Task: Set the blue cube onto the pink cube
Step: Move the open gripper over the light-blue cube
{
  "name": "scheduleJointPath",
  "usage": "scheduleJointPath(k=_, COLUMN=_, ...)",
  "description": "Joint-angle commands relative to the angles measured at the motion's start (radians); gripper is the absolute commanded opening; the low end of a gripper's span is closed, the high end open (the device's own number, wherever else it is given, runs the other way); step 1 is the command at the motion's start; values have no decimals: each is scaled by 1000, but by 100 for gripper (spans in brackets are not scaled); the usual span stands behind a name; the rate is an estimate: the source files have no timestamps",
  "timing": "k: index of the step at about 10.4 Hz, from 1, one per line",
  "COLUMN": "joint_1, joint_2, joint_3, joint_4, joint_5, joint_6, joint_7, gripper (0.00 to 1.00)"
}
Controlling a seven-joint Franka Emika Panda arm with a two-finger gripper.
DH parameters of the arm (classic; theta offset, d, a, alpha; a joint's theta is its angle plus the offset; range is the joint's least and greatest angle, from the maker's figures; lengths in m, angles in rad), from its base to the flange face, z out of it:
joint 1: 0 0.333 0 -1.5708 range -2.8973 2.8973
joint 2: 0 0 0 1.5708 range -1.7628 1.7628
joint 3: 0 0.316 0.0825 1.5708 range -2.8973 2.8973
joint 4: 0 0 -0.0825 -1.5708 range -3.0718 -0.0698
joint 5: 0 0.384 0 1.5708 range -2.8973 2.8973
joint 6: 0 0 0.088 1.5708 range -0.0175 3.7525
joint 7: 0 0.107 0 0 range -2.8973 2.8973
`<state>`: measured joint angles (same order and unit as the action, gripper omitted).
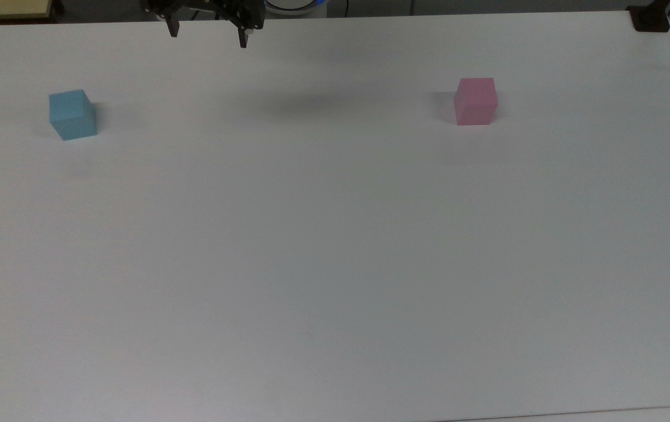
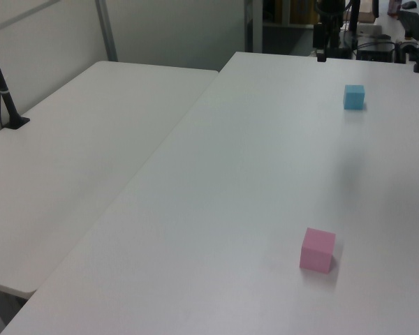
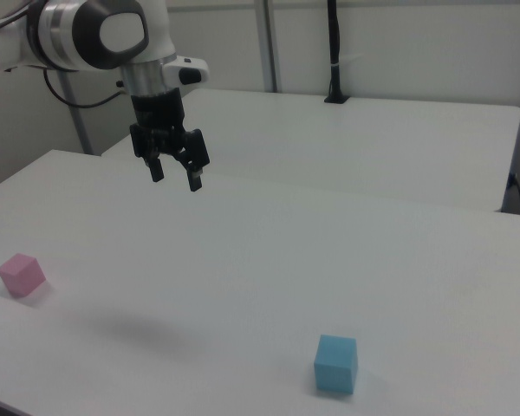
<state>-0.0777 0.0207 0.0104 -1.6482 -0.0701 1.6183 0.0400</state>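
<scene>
Gripper (image 3: 177, 175) of the single arm, hanging high above the white table (image 1: 335, 264) with its two fingers spread apart and nothing between them. Blue cube (image 1: 72, 114) resting on the table toward the top view's left, by itself and well apart from everything else; pink cube (image 1: 475, 101) resting toward the top view's right, equally alone. In the top view the gripper sits at the far edge between the two cubes, somewhat closer to the blue one, which lies to its left and nearer the camera. In the right view the order reverses: the pink cube lies to the lower left of the gripper, the blue cube to the lower right. The coming move therefore appears to call for travel toward the blue cube and a long descent; stacking has not begun.
</scene>
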Motion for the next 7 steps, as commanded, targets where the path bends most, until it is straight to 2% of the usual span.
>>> scheduleJointPath(k=1, joint_1=26, joint_2=-8, joint_3=-23, joint_4=-4, joint_5=-13, joint_6=2, joint_7=-97, gripper=100)
scheduleJointPath(k=2, joint_1=26, joint_2=-8, joint_3=-23, joint_4=-4, joint_5=-11, joint_6=0, joint_7=-135, gripper=100)
scheduleJointPath(k=7, joint_1=30, joint_2=-2, joint_3=-26, joint_4=-4, joint_5=-11, joint_6=9, joint_7=-144, gripper=100)
